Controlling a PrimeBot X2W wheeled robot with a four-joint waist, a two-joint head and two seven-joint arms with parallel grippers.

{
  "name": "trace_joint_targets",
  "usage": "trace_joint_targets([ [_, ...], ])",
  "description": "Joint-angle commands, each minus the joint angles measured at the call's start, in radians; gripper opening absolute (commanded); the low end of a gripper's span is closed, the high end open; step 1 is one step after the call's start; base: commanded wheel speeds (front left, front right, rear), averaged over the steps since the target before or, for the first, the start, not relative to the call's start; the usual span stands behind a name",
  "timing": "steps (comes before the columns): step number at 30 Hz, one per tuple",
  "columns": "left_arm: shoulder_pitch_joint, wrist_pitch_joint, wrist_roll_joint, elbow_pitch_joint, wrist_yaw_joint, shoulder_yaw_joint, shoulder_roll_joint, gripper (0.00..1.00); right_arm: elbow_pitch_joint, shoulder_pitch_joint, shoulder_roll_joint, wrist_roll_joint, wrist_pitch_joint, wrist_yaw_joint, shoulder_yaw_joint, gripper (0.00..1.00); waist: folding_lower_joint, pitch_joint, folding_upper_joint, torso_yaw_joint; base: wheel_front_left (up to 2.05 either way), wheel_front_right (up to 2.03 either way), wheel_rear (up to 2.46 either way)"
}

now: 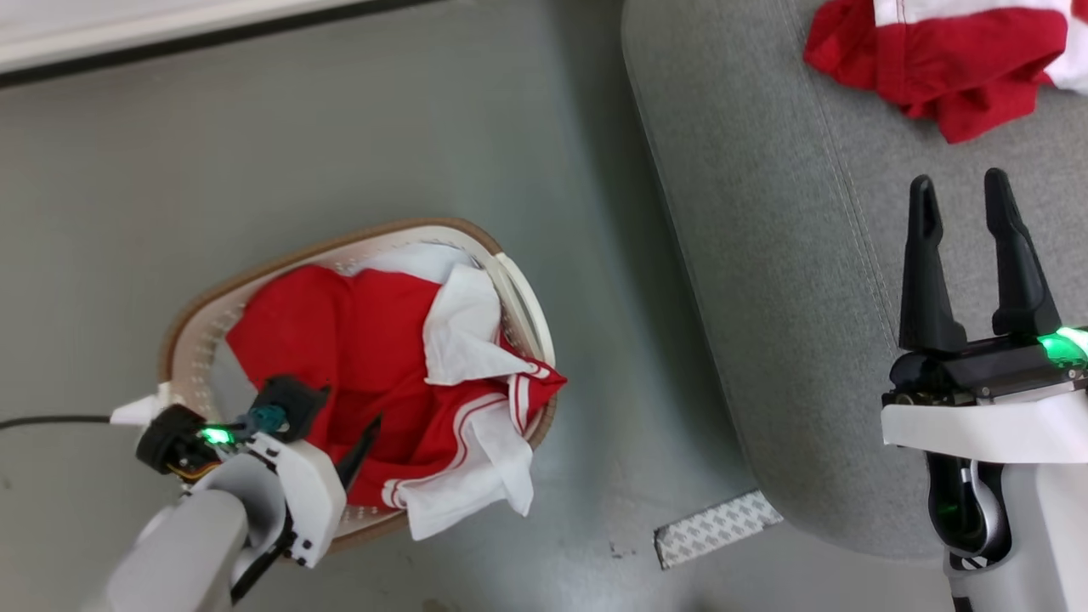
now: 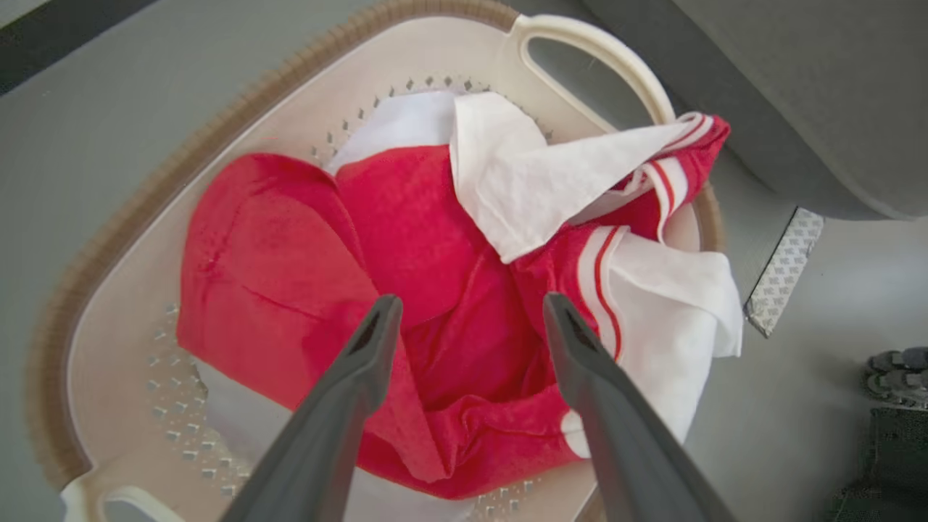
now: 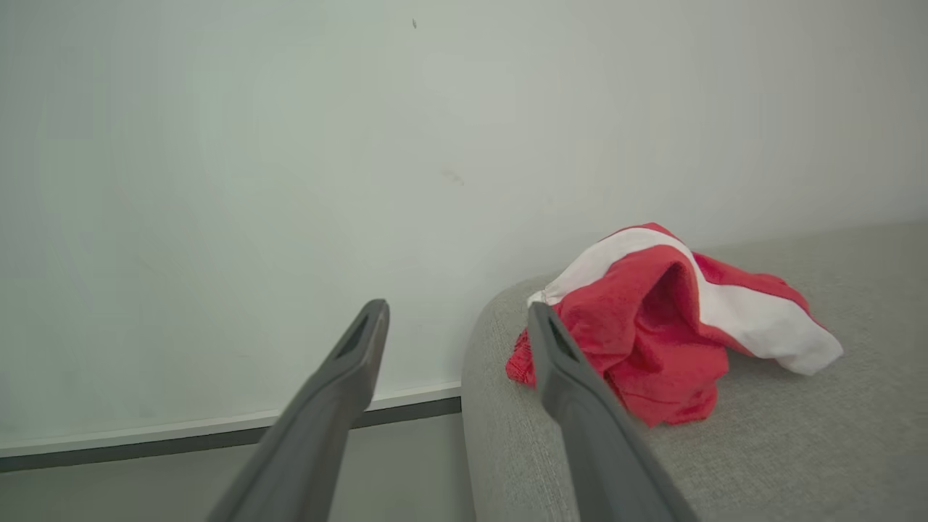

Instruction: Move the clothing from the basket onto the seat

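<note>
Right now your left end effector has its fingers spread apart and empty, aimed down at the middle of the clothing in the basket. I cannot tell whether the tips touch the fabric.

The main risk, as I judge it, is a shallow pinch. If you catch just one top fold of the red cloth, it may slide out on the lift and drop to the floor between the basket and the seat. Go too deep and a fingertip could hook the perforated wall or pick up the pale lining underneath. The striped edge and white panel hang over the rim beside the handle. A pull straight towards the seat could drag that part across the handle and tug or tip the light basket.

The clothing is a crumpled heap, so it has no clean heading. Its longer spread runs from the wall away from the seat, where it is plain red, across to the rim nearest the seat, where the white parts spill over. I cannot say whether it is one garment or several.

Your right end effector hovers over the seat, fingers apart and empty, and another red and white garment lies on the cushion beyond it.
</note>
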Motion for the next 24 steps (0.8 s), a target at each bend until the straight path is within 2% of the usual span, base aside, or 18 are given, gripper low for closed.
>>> trace_joint_targets([
  [1,-0.026,0.012,-0.027,0.007,0.002,-0.029,0.024,1.00,-0.008,-0.019,0.003,0.010,-0.003,-0.002,-0.006,1.00,-0.0003,0.040,0.0000,-0.028,0.00,0.00,0.00],
  [7,-0.113,0.089,-0.107,0.037,0.002,-0.225,0.106,1.00,-0.023,-0.030,0.003,0.046,-0.003,-0.002,-0.003,1.00,-0.0003,0.111,0.0000,-0.049,0.00,0.00,0.00],
  [15,-0.236,0.193,-0.204,0.010,0.002,-0.520,0.221,1.00,-0.028,-0.054,0.003,0.090,-0.003,-0.002,0.016,1.00,-0.0003,0.186,0.0000,-0.085,0.00,0.00,0.00],
  [18,-0.274,0.223,-0.219,-0.005,0.002,-0.575,0.247,1.00,-0.031,-0.061,0.003,0.111,-0.003,-0.002,0.024,1.00,-0.0003,0.211,0.0000,-0.099,0.00,0.00,0.00],
  [24,-0.303,0.266,-0.137,-0.032,0.002,-0.601,0.270,1.00,-0.031,-0.066,0.003,0.142,-0.003,-0.002,0.041,1.00,-0.0003,0.253,0.0000,-0.123,0.00,0.00,0.00],
])
